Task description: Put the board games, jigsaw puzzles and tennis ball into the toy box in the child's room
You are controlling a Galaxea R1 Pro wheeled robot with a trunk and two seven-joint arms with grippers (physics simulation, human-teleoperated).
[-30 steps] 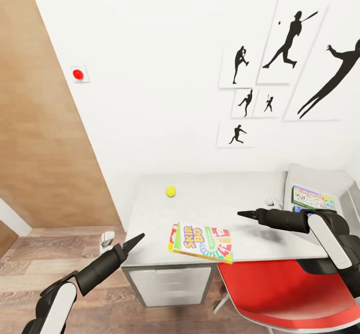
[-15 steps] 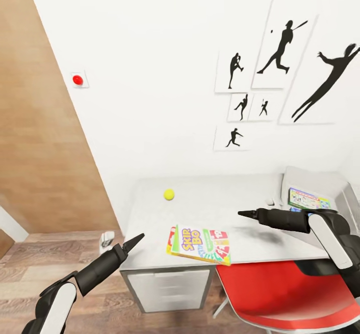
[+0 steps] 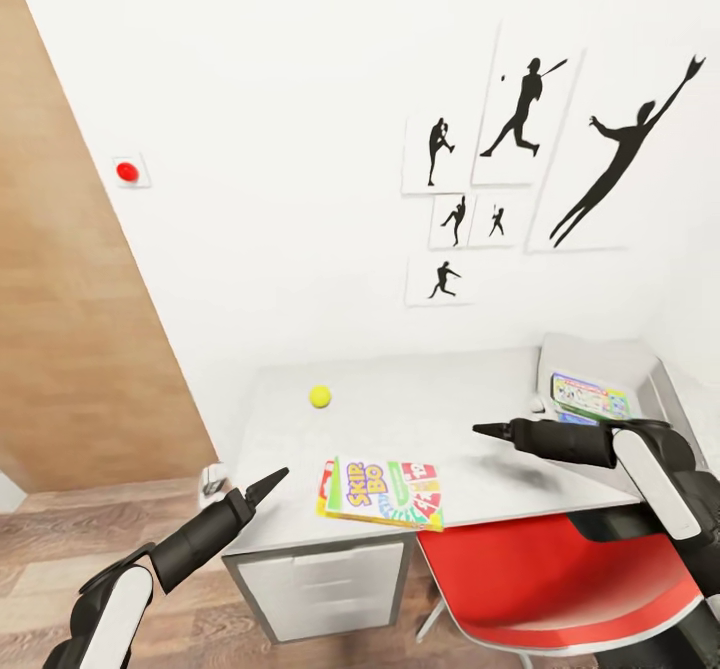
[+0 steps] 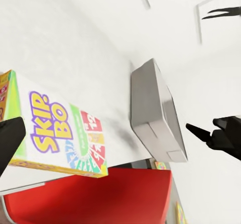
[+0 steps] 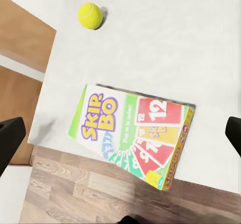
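A Skip-Bo board game lies flat at the table's front edge, and another box's red and yellow edge peeks out from under it. Farther back on the left rests the yellow tennis ball. At the table's right end stands the grey toy box with a colourful flat box inside. My left gripper hovers off the table's front left corner. Above the table, between game and toy box, my right gripper stands open and holds nothing.
A red chair is tucked in at the table's front right, under my right arm. Drawers sit below the table. A wooden panel rises on the left, and baseball silhouettes hang on the white wall.
The whole picture has shifted left, so the camera moved. Both arms hold the same pose, and the things on the table lie where they were.
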